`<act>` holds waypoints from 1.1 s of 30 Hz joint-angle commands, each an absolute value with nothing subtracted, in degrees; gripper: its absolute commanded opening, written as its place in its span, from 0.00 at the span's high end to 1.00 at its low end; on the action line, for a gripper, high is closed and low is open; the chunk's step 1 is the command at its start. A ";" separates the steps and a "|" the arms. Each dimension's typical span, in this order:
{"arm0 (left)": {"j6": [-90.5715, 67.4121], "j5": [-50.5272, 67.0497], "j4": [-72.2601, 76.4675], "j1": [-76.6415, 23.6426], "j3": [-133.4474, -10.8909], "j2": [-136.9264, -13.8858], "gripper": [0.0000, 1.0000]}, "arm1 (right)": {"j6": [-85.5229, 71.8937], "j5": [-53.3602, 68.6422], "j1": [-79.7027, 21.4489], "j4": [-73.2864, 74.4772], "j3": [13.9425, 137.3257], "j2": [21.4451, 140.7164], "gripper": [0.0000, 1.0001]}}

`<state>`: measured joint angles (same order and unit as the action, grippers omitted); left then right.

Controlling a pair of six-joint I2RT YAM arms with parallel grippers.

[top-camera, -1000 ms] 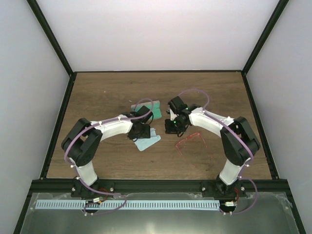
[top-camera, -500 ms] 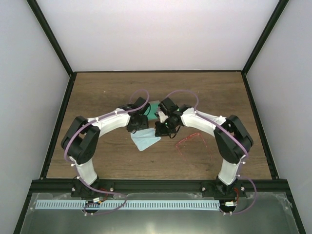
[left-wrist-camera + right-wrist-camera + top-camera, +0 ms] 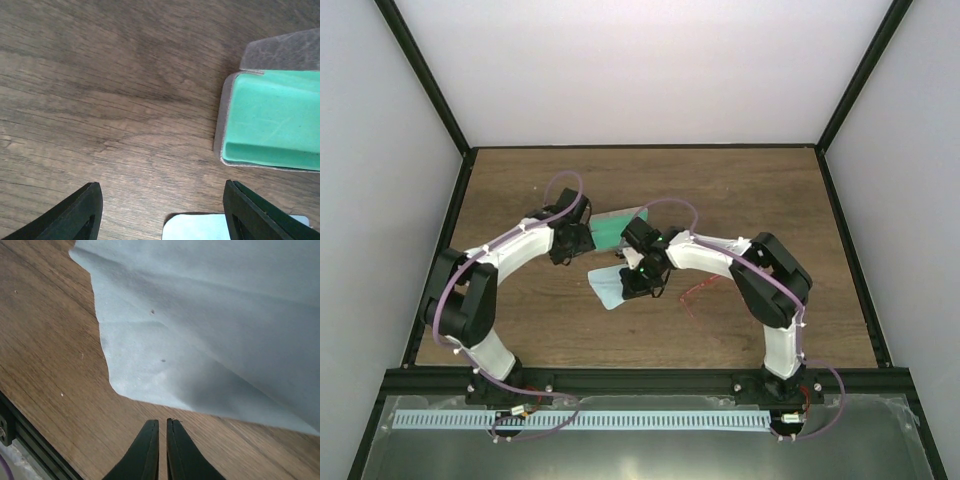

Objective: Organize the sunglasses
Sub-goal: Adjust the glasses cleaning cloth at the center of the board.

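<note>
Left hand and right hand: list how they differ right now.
The left hand has its fingers spread wide; the right hand has them pressed shut. The left hand hangs over the bare table beside the open green-lined case; the right hand sits just short of the light-blue cloth. Both have black fingers and hold nothing.

Matt wood tbl (image 3: 100,100), smooth lt-blue cloth (image 3: 225,315)

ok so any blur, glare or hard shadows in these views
top external: even light, no glare, only faint shadows on the table; left wrist: the case is sharp, the left fingers dark and slightly soft; right wrist: the cloth is shaded grey near the near-black right fingers
</note>
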<state>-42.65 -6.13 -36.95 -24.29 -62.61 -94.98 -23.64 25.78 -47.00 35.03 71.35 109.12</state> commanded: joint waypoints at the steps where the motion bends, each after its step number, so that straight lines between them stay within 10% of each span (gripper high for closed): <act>1: -41.93 -5.20 -37.75 -23.76 -60.89 -93.41 0.32 | -21.90 24.11 -48.68 34.66 75.38 111.96 0.95; 33: -40.25 -1.62 -36.15 -14.68 -57.58 -89.08 0.11 | -16.22 16.21 -57.48 42.10 77.29 109.61 0.92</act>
